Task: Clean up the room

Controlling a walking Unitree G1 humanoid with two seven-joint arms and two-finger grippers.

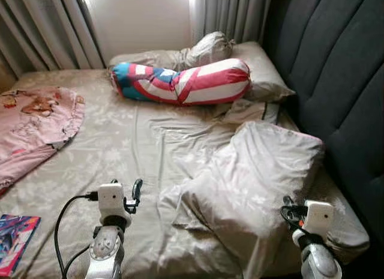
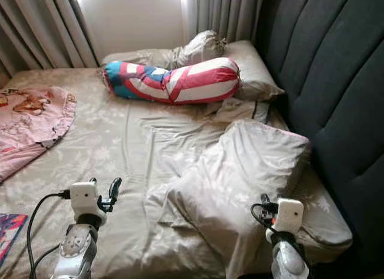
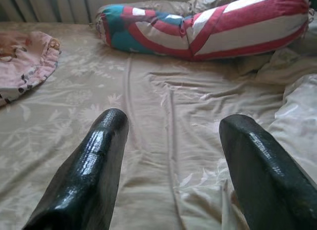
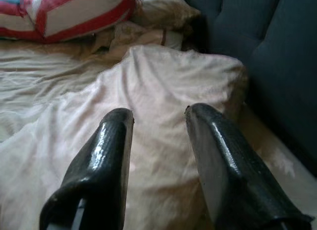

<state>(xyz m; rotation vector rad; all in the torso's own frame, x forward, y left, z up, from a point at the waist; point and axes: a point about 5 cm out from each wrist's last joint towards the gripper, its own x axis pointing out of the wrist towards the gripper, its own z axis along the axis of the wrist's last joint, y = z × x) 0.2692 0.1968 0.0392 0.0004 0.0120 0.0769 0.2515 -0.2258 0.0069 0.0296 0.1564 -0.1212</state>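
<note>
My left end effector (image 3: 171,136) hovers spread over the near part of the bed (image 1: 126,141), with a magazine (image 1: 15,240) at the near left edge. My right end effector (image 4: 158,118) is spread too, over the rumpled beige pillow (image 1: 252,183) near the dark headboard (image 1: 342,81). Farther left lies a pink blanket (image 1: 36,120). Farthest, a striped bolster (image 1: 186,81) rests against two more pillows (image 1: 258,66).

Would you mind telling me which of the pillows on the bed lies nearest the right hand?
The big beige pillow beside the dark headboard. It lies just ahead of the right hand; the striped bolster and the other beige pillows sit farther off, toward the curtains.
</note>
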